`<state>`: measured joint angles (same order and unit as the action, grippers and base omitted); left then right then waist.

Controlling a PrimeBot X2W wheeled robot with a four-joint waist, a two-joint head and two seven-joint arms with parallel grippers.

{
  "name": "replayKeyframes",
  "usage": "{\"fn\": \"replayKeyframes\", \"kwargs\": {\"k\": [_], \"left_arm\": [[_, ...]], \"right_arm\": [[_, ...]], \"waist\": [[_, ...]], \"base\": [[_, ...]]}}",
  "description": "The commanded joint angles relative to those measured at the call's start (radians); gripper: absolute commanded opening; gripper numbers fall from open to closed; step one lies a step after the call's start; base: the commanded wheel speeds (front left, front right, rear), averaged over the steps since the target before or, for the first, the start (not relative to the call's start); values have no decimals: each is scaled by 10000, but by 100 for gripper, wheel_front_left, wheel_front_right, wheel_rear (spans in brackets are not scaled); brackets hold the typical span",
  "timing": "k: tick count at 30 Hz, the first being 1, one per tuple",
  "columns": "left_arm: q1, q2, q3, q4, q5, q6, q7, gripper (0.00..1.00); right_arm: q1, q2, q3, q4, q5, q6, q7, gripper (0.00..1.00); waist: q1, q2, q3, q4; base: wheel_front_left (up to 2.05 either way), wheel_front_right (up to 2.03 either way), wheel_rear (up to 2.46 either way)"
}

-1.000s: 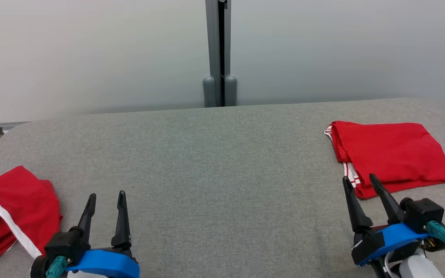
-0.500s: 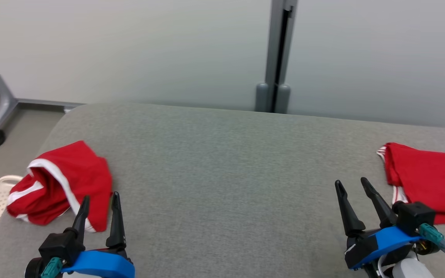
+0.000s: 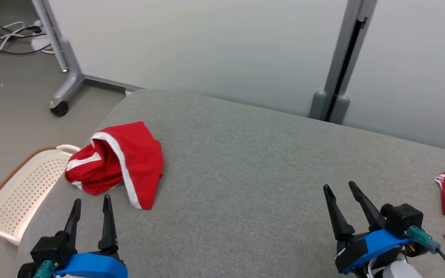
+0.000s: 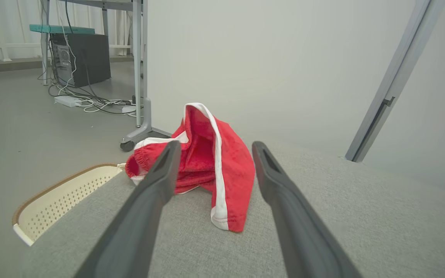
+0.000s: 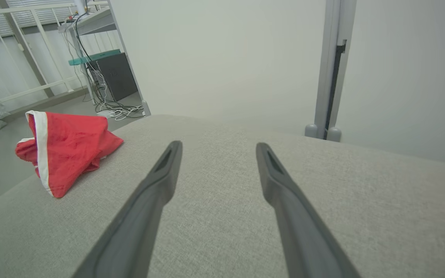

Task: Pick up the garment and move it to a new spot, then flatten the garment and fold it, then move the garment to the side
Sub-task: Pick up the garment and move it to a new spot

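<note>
Fingers (image 3: 108, 224) stand spread and empty on the left gripper (image 3: 92, 199) and right gripper (image 3: 338, 185), with bare grey surface (image 3: 245, 162) open between them. The crumpled red garment (image 3: 124, 162) lies just ahead of the left gripper near the surface's rounded left edge, beside a basket (image 3: 17, 193) on the floor. The whole view has swung left since a second ago.

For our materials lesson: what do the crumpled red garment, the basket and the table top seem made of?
Crumpled red garment: soft matte cloth, creased and slumped. Basket: probably moulded plastic, cream, perforated with regular holes. Table top: grey fabric covering, weave texture visible.
</note>
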<state>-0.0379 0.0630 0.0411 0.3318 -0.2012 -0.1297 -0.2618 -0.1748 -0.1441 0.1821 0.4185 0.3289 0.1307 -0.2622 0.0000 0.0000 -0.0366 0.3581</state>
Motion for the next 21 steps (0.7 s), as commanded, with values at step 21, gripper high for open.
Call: {"fn": "replayKeyframes", "kwargs": {"k": [21], "left_arm": [[-329, 366, 302, 16, -22, 102, 112, 100]], "right_arm": [[-41, 26, 221, 52, 143, 1, -32, 100]], "waist": [[0, 0, 74, 240]], "base": [[0, 0, 0]]}}
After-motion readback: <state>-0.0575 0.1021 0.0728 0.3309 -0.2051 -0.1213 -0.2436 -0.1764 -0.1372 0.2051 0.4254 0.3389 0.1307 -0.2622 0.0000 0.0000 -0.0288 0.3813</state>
